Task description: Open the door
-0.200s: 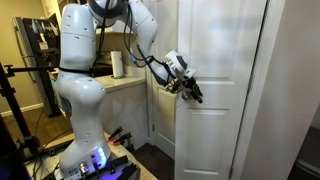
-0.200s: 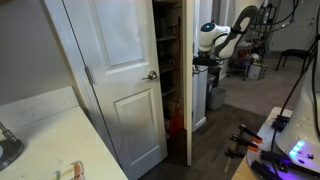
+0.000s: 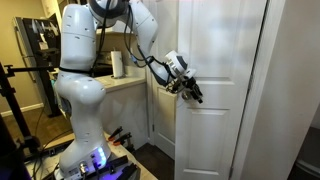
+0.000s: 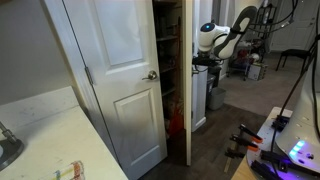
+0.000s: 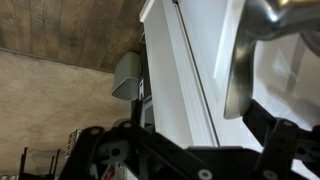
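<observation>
The door [image 3: 225, 60] is a tall white panelled leaf, and my gripper [image 3: 190, 88] is at its left edge at handle height. In an exterior view the door [image 4: 187, 90] shows edge-on, swung partly open, with the gripper [image 4: 197, 63] behind it. In the wrist view the silver doorknob [image 5: 243, 65] lies against the right finger of my gripper [image 5: 190, 120]. The fingers stand wide apart. The door's white face [image 5: 190, 60] fills the middle of that view.
The matching white leaf [image 4: 120, 80] with its knob [image 4: 152, 75] stands beside the gap, where pantry shelves [image 4: 168, 60] show. A counter with a paper roll [image 3: 117, 64] is behind my arm. The floor by the door is mostly clear.
</observation>
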